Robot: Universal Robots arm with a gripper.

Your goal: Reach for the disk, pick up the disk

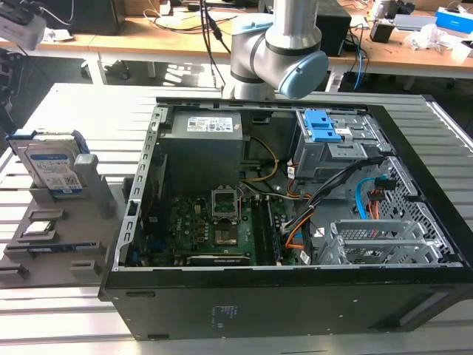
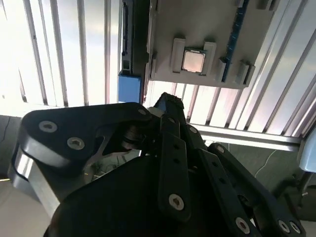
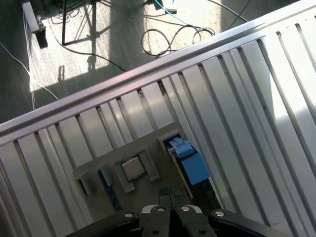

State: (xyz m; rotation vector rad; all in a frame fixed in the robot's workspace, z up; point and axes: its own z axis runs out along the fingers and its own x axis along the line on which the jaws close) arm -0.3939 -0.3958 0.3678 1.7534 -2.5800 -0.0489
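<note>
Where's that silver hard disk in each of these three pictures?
Exterior view: the disk stands on edge in the gray holder, at the exterior view's left, outside the computer case.
First wrist view: its blue-edged top, seen edge-on beside the processor chip.
Second wrist view: blue-edged, along the holder's side.
Shared landmark: the gray holder.

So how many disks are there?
1: the disk stands on edge in the grey holder, at the exterior view's left of the open computer case. More could be hidden inside the case.
</note>
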